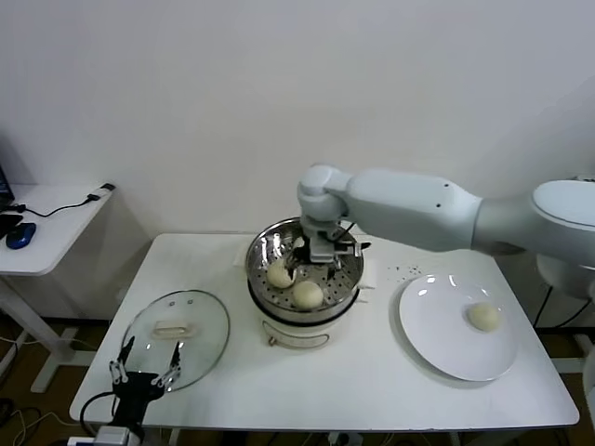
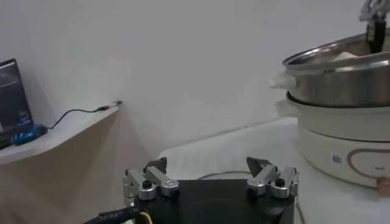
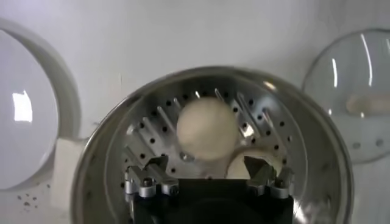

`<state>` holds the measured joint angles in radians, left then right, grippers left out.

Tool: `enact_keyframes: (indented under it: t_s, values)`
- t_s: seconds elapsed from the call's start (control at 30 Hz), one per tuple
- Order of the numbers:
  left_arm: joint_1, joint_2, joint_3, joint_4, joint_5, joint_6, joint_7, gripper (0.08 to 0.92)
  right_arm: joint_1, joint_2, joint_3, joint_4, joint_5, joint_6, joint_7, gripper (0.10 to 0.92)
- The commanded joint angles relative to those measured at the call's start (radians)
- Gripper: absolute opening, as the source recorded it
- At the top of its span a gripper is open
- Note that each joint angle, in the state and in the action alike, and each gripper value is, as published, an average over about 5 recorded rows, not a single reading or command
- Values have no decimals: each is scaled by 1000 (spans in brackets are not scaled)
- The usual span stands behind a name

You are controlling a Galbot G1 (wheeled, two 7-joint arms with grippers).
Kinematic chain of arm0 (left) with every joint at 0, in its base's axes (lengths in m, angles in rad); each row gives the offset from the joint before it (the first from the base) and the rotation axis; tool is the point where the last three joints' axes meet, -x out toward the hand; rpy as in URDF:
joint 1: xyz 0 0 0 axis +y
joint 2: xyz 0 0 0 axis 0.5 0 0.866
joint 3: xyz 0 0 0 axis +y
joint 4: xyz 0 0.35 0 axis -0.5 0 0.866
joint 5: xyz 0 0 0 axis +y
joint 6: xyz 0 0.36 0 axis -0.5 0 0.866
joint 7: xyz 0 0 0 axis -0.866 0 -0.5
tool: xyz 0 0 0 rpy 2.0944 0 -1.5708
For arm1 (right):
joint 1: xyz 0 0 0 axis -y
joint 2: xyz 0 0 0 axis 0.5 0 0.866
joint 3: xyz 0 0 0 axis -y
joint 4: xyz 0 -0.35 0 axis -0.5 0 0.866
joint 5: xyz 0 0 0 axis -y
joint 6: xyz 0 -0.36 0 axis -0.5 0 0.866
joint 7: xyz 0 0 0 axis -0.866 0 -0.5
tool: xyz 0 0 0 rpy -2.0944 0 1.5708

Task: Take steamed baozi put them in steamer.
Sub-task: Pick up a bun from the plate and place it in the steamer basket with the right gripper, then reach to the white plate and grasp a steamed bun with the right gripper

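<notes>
The shiny steel steamer point(image 1: 302, 269) sits mid-table, two smooth round baozi point(image 1: 308, 295) on its perforated tray. The right gripper point(image 1: 321, 249) hangs over it, fingers spread, holding nothing. One baozi point(image 1: 482, 316) remains on the glossy white plate point(image 1: 437, 344), on that arm's side (left gripper point(image 1: 146, 365) parked, splayed, by the glass lid point(image 1: 177, 336)).

Bright even indoor light, soft shadows, glare patches on white plate point(image 3: 24, 115), right wrist view slightly blurred
</notes>
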<state>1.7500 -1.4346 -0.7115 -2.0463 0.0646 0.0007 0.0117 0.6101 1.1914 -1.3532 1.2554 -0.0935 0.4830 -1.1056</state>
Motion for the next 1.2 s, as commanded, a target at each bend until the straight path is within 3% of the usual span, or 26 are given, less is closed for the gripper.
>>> enact_keyframes:
  t_s: [0.03,0.17,0.3,0.6,0.87,1.2]
  values:
    - [5,0,4,-9,1,-1,0,823,245,-256,-237,-16,506,-450,117,823]
    - [5,-4,13,-14,3,-2,0,823,248,-414,-273,5,624,-642,101,823]
    - [9,-10,26,-18,10,-3,0,823,174,-574,-225,19,617,-714,79,823]
    - [26,-19,44,-24,22,-5,-1,823,-174,-759,38,-37,305,-687,4,823]
    - [29,-25,34,-23,21,-4,-5,823,-542,-771,381,-127,101,-647,4,823]
    - [43,-33,25,-18,21,-6,-6,823,-627,-642,504,-310,15,-570,10,823]
